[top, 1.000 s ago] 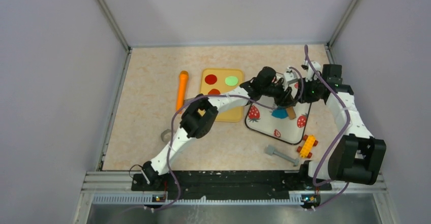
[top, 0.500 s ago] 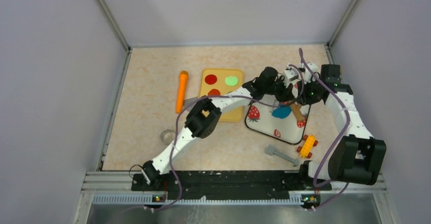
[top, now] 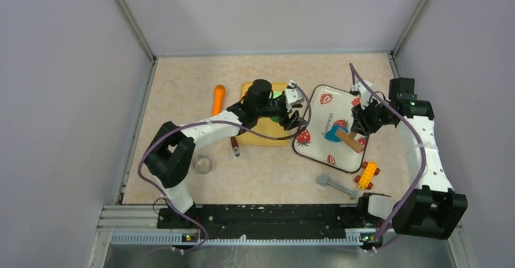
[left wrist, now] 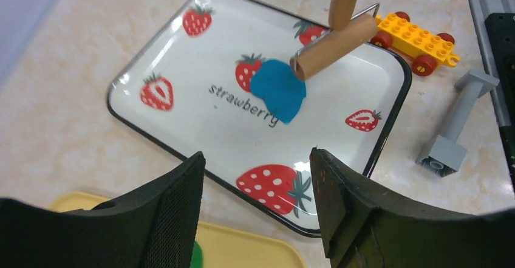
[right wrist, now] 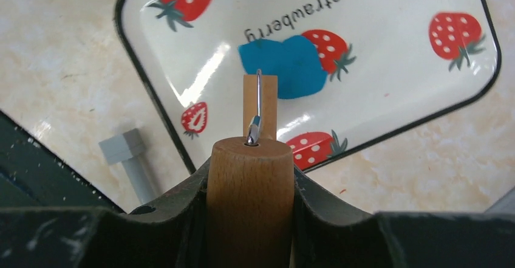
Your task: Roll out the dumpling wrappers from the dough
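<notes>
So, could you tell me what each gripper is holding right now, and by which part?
The right gripper grips the small wooden roller by its handle; the left gripper is open and holds nothing.

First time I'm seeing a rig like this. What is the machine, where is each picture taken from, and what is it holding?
The machine is two robot arms bolted at the near edge of a table. One picture looks down from above. The other two come from a camera on each wrist. The right gripper is shut on a wooden roller, whose barrel is held up above the flattened blue dough on a strawberry-printed tray. The left gripper is open and empty, over the edge of a yellow board beside the tray. A yellow toy car and a grey peg lie nearby.
</notes>
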You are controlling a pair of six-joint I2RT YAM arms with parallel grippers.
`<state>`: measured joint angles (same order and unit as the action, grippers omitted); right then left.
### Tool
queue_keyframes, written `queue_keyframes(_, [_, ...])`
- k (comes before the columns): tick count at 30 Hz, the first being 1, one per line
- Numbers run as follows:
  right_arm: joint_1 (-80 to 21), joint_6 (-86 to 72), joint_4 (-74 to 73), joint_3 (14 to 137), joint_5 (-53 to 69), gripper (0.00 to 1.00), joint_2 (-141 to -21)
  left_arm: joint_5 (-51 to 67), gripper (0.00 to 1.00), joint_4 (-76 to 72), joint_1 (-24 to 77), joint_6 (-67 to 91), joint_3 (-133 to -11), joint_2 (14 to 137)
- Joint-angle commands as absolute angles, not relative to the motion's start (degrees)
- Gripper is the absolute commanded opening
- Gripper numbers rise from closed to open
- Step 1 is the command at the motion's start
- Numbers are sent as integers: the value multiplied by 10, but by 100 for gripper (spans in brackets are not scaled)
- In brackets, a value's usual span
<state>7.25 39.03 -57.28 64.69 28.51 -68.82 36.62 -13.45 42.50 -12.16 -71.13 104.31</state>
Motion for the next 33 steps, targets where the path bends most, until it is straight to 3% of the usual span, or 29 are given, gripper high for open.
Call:
queue_keyframes(1, [62, 548, -633, 693, 404, 0, -657, 400, 67, -219, 456, -272, -630, 971])
queue_keyframes(4, [45, 573, -628, 718, 447, 0, -649, 400, 67, -312, 481, -310, -608, 980])
queue_keyframes(11, [-14, 463, -558, 755, 514, 0, -642, 386, 68, -444, 529, -274, -670, 1046])
queue_keyframes(23, [-34, 482, -618, 766, 508, 0, -596, 399, 63, -392, 543, -287, -678, 1030])
queue_keyframes(26, [-34, 470, -611, 765, 514, 0, -586, 437, 48, -340, 541, -292, -699, 1036])
queue_keyframes(28, [-35, 476, -616, 763, 512, 0, -586, 453, 43, -328, 542, -288, -714, 1047])
queue_keyframes(33, [-36, 519, -656, 757, 502, 0, -591, 435, 46, -358, 554, -254, -745, 1075])
